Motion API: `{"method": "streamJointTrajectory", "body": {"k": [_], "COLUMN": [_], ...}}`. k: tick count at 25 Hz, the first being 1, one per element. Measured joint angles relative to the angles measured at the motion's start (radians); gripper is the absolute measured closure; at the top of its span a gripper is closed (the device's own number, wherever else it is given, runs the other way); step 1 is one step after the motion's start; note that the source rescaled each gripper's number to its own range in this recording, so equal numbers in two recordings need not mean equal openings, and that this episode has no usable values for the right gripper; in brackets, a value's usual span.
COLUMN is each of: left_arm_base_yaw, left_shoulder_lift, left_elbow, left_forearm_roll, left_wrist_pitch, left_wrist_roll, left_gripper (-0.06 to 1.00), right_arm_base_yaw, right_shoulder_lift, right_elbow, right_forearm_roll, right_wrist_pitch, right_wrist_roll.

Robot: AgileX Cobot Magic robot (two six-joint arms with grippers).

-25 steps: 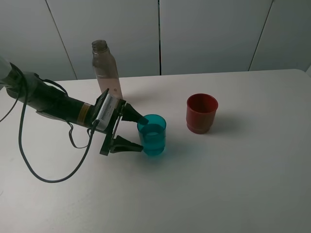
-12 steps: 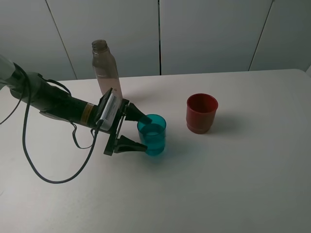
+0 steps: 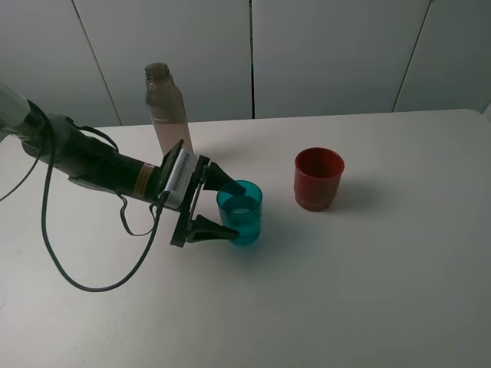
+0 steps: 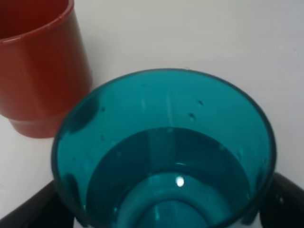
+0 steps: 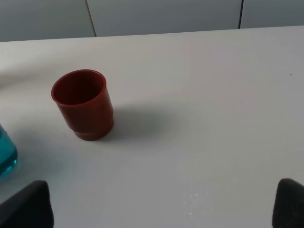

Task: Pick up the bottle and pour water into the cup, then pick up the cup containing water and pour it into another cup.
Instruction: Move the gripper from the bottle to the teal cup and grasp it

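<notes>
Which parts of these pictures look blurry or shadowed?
Exterior high view: sharp, red cup casts a soft shadow rightward. Left wrist view: teal cup fairly sharp, glint on its water, left fingers blurred. Right wrist view: right fingers blurred too.

Left arm (image 3: 92,161): dark cylindrical forearm, amber label band (image 3: 139,177) near the wrist. White plate (image 3: 178,172) with fine black barcode-like lines at the base of the left gripper (image 3: 240,209). Fingers (image 3: 221,179) black, tapered. Thin black cable (image 3: 92,290) loops at 7 o'clock of the arm. Right gripper (image 5: 156,209): fingertips (image 5: 26,206) black, rounded.
</notes>
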Motion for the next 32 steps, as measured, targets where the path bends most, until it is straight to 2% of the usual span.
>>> {"method": "streamJointTrajectory", "body": {"k": [32], "left_arm_base_yaw": [-0.032], "left_shoulder_lift": [0.000], "left_elbow": [0.000], "left_forearm_roll": [-0.061], "left_wrist_pitch": [0.018], "left_wrist_roll": [0.006], "left_gripper": [-0.06], "right_arm_base_yaw": [0.000], "right_shoulder_lift": [0.000], "right_elbow": [0.000], "right_forearm_roll": [0.000], "right_wrist_pitch": [0.000], "right_wrist_roll": [0.000]}}
